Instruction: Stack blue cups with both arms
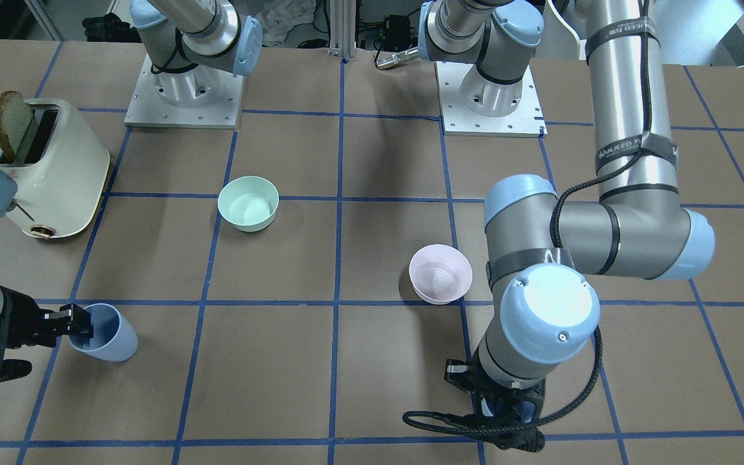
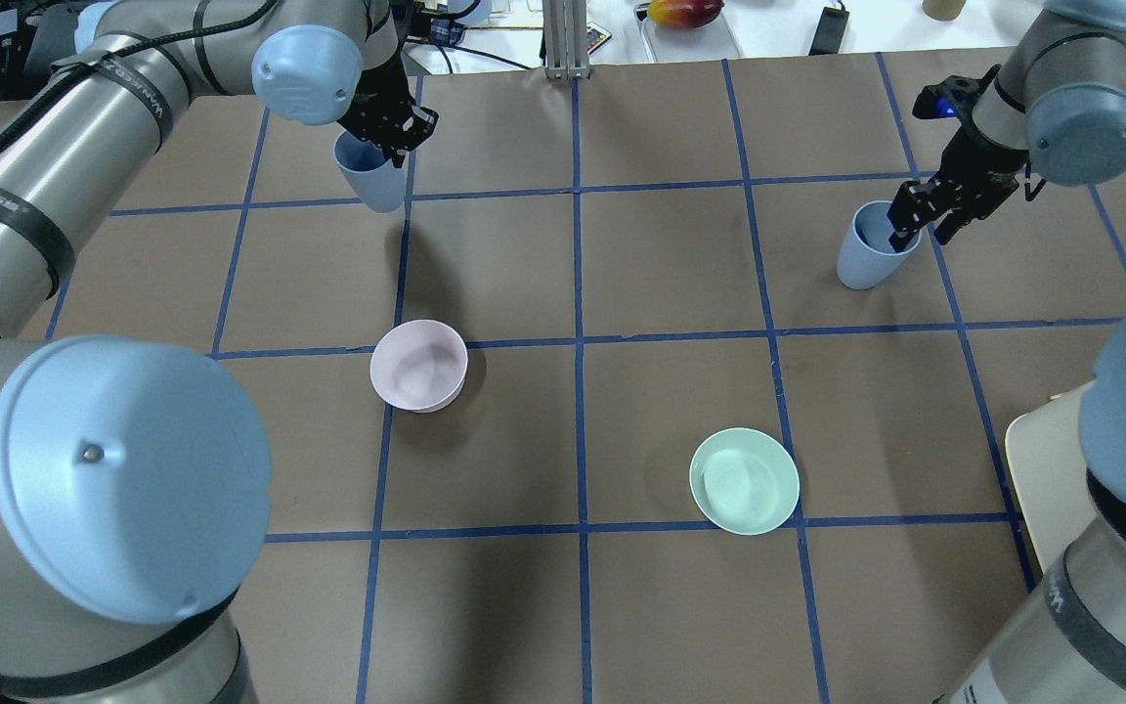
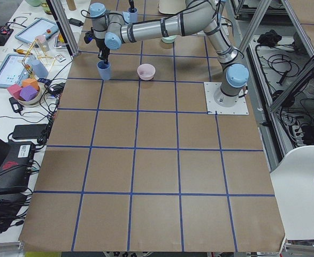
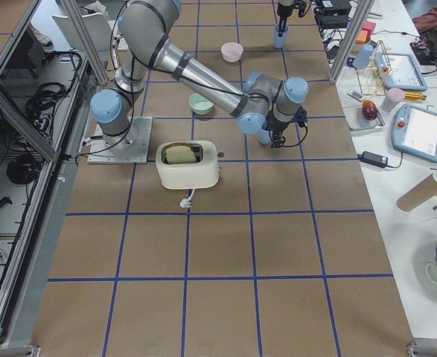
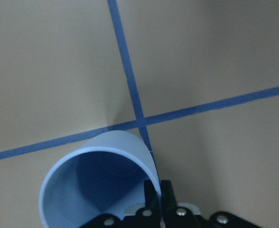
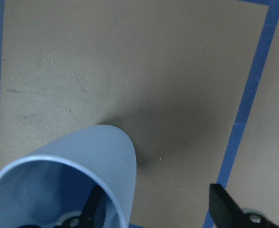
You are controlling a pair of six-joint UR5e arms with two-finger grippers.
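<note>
1. Overhead exterior catches only the edge of the nearest thing, a toaster (image 1: 55, 168) on the robot's right. A bread slice (image 1: 11, 123) stands in one of its slots.
2. Next out, the mint bowl (image 2: 744, 479) and then the pink bowl (image 2: 419, 365) sit upright on the tabletop (image 2: 485, 616), well apart. Both are empty. Neither seems to have a part in the stacking.
3. Farther out on the right, the right cup (image 2: 871, 256) stands mouth up on the tabletop.
   - The right tool (image 2: 920, 230) is spread wide. One finger (image 6: 95, 211) dips inside the cup, and the other hangs outside, clear of the wall.
   - Apart from that finger the cup holds nothing.
   - Straddling the wall this way looks like the set-up for a rim pinch.
4. Farthest, on the left, is the left cup (image 2: 372, 181), mouth up and empty, well apart from the right cup.
   - The left tool (image 2: 395, 145) is clenched on its wall at the rim. The wrist view shows the thin wall pinched between the fingers.
   - Its base is clear of the tabletop.
5. A rim grip leaves each cup's body free, which probably suits lowering one into the other. The cups are at opposite sides, so each arm takes the one nearer to it.
</note>
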